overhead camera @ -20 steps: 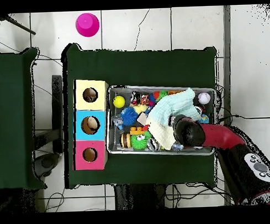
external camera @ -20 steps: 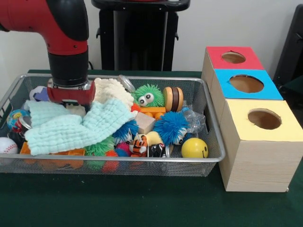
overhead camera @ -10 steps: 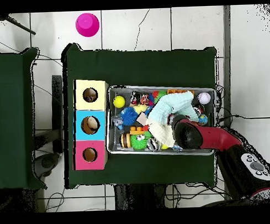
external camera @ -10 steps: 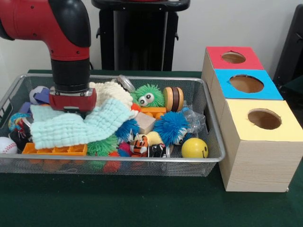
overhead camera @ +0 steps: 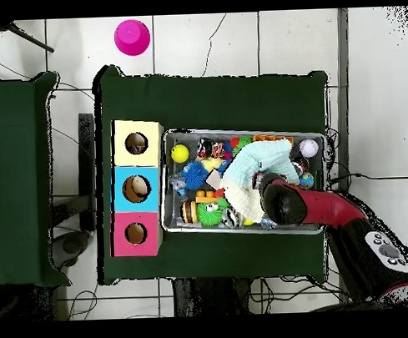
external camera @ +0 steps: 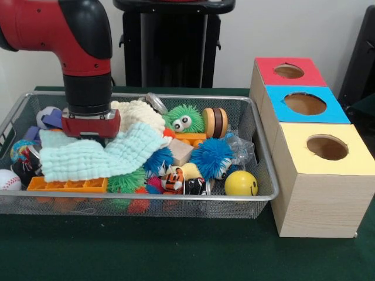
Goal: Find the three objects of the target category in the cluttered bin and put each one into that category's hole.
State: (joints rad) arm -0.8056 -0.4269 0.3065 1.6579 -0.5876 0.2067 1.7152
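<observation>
Mint-green waffle-weave cloth (external camera: 99, 155) drapes over the toys in the left half of the wire mesh bin (external camera: 258, 175), and the red and black gripper (external camera: 91, 132) sits right at its far edge; lifting it straight up, clear of the cream knitted cloth (external camera: 137, 112) behind, seems wise. Whether the pincer holds the cloth I cannot tell, since its tips are hidden, as are toys beneath the fabric.

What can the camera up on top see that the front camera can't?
Only the overhead view shows the pink cup on the floor beyond the table. Only the front view shows the smile on the yellow ball. Both show the mint cloth under the arm, the wire bin, and the three boxes.
</observation>
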